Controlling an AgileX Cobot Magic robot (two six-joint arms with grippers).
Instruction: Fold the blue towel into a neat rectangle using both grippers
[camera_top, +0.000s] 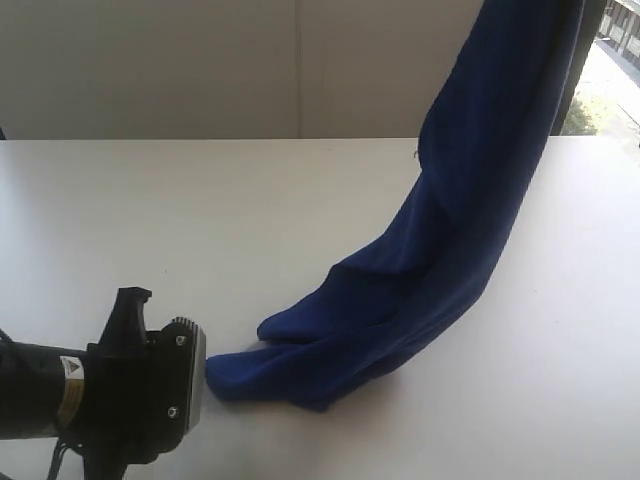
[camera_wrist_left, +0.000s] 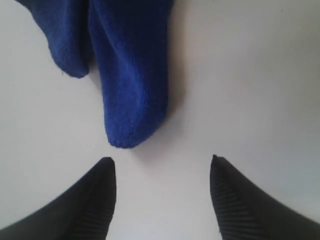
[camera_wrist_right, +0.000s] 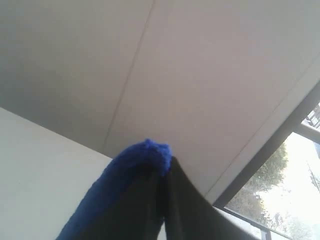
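towel (camera_top: 455, 215) hangs from right gripper (camera_wrist_right: 168, 172), clamped tight on its upper end; lower end lies on table (camera_top: 150, 220). lowest tip sits just ahead of left gripper (camera_wrist_left: 161, 160), fingers spread wide, nothing held; tip's long axis points into the gap. left arm nearer.

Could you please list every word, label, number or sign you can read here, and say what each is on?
Nothing is legible.
The white sticker on the left arm: too small and blurred to read.
The yellowish label beneath it: also blurred.
The blue towel: no markings visible.
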